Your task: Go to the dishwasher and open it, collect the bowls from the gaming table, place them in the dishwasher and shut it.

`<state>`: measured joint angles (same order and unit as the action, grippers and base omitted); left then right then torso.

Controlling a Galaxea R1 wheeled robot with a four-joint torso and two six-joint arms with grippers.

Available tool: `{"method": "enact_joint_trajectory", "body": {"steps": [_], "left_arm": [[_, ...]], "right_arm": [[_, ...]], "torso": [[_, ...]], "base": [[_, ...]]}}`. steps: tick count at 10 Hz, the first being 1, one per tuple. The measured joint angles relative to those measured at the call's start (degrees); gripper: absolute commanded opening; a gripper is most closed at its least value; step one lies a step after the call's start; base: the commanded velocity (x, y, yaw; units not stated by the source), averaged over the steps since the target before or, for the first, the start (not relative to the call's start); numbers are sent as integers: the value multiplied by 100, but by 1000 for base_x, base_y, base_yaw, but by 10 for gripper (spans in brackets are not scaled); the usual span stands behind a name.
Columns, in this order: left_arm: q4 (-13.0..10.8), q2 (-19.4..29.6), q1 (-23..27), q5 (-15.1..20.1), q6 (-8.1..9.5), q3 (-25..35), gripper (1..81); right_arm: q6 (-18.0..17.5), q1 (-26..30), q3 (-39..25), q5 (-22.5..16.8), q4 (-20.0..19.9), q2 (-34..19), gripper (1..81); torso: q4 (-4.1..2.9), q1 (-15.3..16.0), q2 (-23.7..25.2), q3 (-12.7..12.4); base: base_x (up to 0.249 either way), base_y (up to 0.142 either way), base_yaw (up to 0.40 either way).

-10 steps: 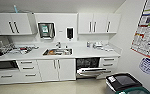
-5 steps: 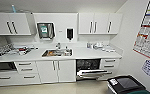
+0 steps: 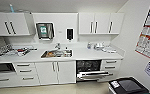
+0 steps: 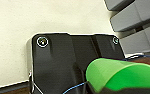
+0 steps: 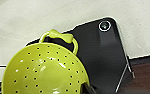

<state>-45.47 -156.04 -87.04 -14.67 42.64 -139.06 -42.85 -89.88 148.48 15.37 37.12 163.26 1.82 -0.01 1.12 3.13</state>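
Note:
The dishwasher (image 3: pixel 91 72) stands under the white counter, right of the sink. Its steel door is dropped partly open and a rack shows in the dark inside. A bright green bowl (image 4: pixel 121 75) hangs close to the left wrist camera, above my black base, with my left gripper (image 4: pixel 116 90) shut on its lower edge. A yellow-green bowl (image 5: pixel 43 70), full of small holes and with a loop handle, is carried in my right gripper (image 5: pixel 87 88), whose dark finger touches its rim.
White cabinet doors (image 3: pixel 58 72) and drawers (image 3: pixel 23 72) run left of the dishwasher, with more drawers (image 3: pixel 111 66) to its right. A black-lidded bin (image 3: pixel 128 86) stands on the floor at the near right, by the wall with posters. Dishes lie in the sink (image 3: pixel 56 53).
The whole head view has crept slightly nearer the counter, so the camera moved. The dishwasher door stands as before.

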Motion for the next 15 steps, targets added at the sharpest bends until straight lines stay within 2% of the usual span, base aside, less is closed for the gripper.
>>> {"method": "enact_joint_trajectory", "body": {"steps": [15], "left_arm": [[2, 0, -2, -2, 0, 0, 10]], "right_arm": [[-1, 5, -24, -16, 0, 91, 10]], "torso": [[0, -2, 0, 0]], "base": [[82, 0, 0]]}}
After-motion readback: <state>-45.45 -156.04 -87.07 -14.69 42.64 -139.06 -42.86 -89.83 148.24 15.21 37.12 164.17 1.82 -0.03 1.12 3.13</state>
